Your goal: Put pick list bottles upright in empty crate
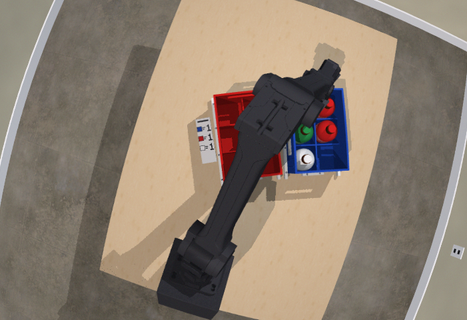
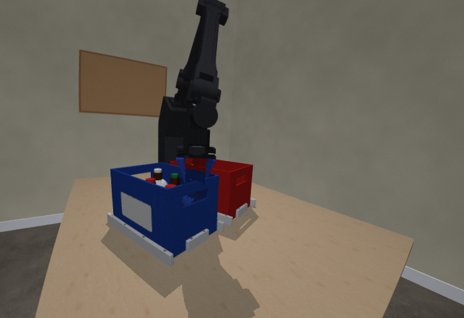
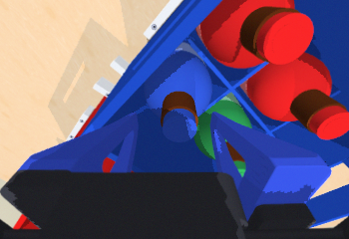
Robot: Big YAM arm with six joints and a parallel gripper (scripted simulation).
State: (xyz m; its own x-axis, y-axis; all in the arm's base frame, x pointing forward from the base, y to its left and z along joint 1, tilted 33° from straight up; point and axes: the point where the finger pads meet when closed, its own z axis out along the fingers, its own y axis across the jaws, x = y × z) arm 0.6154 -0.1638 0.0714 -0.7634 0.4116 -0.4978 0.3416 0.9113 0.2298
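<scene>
bottles in crate point(image 1: 346, 132) point(image 2: 190, 228) point(image 3: 128, 82); pick list point(image 1: 208, 155) beside other crate point(image 1: 218, 124) point(image 2: 239, 191).

Dim light in the exterior view, brighter from above, with hard shadows on the pale table point(image 1: 298, 233) point(image 2: 314, 254) point(image 3: 23, 60).
</scene>
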